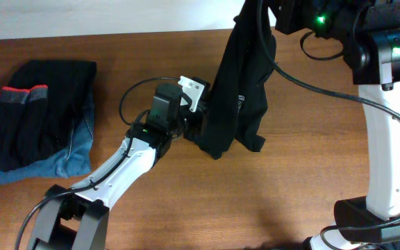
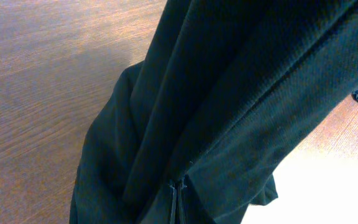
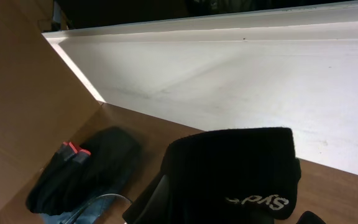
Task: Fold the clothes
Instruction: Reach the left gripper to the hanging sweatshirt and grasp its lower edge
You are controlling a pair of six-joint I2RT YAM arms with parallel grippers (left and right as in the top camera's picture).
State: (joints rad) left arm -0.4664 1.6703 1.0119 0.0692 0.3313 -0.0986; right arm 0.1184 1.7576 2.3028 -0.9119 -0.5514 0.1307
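I count two hands, one long black garment (image 1: 236,104) and one pile of clothes (image 1: 44,121), which lies well apart on the left arm's side of the surface (image 1: 269,201). The garment hangs from the right hand (image 1: 261,15), which is closed on its top, and its lower end touches the surface. The left hand (image 1: 198,126) is pressed together on a low fold. The right wrist and overhead views show the white lettering (image 3: 258,202). The left wrist view shows black cloth, very near. How many pieces are in the pile, I cannot tell.
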